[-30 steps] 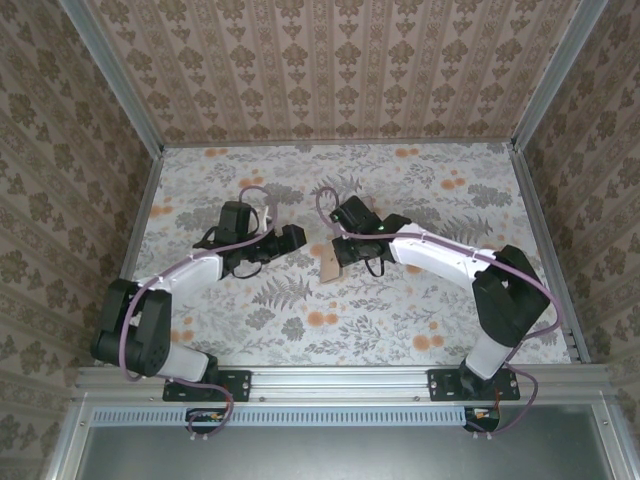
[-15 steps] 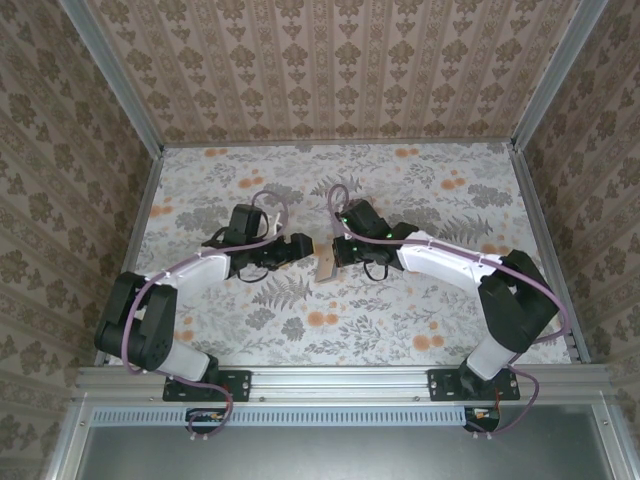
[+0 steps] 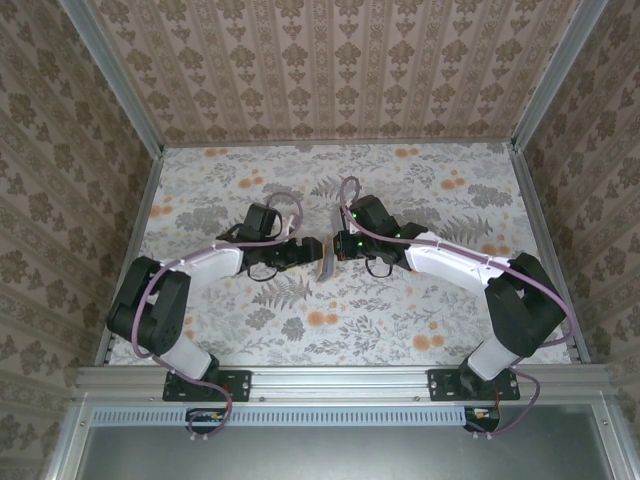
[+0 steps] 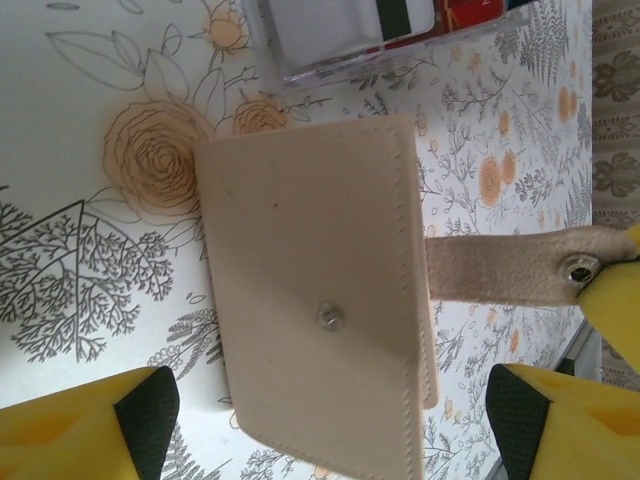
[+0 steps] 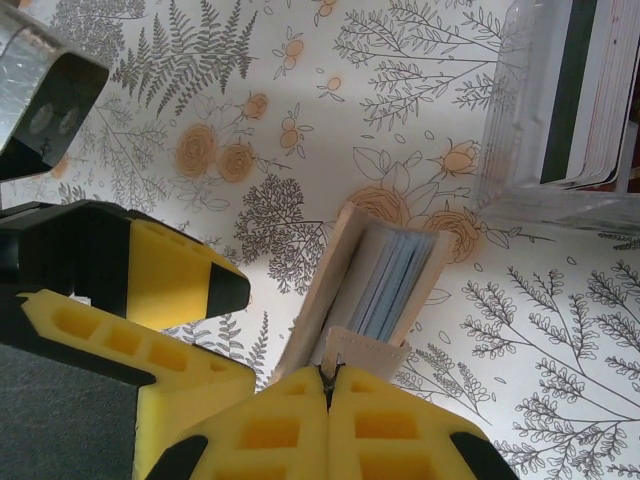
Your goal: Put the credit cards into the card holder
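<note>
card holder point(image 4: 315, 290): up on edge mid-table between both claws, long axis 12-to-6 from above | right gripper point(image 5: 328, 400): pinched tight on its strap, holder at 9 o'clock | left gripper point(image 3: 298, 252): jaws spread, holder at 3 o'clock, equally near | credit cards point(image 5: 590, 100): in clear tray just beside
</note>
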